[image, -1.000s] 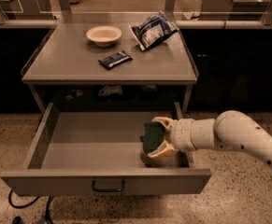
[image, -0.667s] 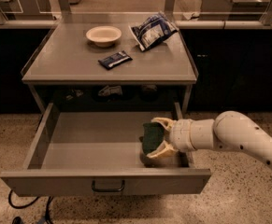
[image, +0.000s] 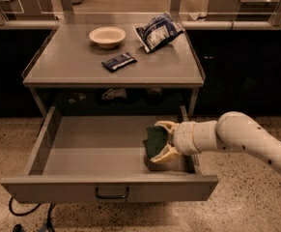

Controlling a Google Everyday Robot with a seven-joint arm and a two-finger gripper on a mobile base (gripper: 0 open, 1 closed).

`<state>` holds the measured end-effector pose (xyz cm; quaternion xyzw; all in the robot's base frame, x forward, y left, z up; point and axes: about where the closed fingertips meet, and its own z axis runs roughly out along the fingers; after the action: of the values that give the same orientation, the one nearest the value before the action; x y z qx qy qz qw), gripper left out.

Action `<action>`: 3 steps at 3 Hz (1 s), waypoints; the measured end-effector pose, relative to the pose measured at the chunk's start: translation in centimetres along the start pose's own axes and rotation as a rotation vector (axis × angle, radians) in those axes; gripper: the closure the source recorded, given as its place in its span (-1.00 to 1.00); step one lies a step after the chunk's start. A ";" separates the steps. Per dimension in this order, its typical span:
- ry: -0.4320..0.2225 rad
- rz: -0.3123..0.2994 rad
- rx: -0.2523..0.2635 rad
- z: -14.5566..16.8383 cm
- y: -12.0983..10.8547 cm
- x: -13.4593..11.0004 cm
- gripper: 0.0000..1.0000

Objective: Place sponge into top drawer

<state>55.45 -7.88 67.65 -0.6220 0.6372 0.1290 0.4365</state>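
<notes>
Inside drawer [image: 58, 190], fingers [image: 165, 154] round upright sponge [image: 155, 141]

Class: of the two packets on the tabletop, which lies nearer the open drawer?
The small dark blue wrapper, flat at mid-table; the larger blue-and-white bag sits behind. The gripper holds the sponge inside the drawer.

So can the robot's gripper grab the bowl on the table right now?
Probably not yet. The gripper is down in the open top drawer, holding the sponge; the bowl sits uncovered on the table above.
</notes>
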 end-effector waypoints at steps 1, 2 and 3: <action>0.024 -0.049 -0.055 3.1 -1.9 -0.4 1.00; 0.060 -0.101 -0.127 6.4 -3.4 -0.9 1.00; 0.076 -0.111 -0.204 9.4 -3.6 -0.4 1.00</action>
<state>62.38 -1.69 63.78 -0.7019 0.6013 0.1452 0.3531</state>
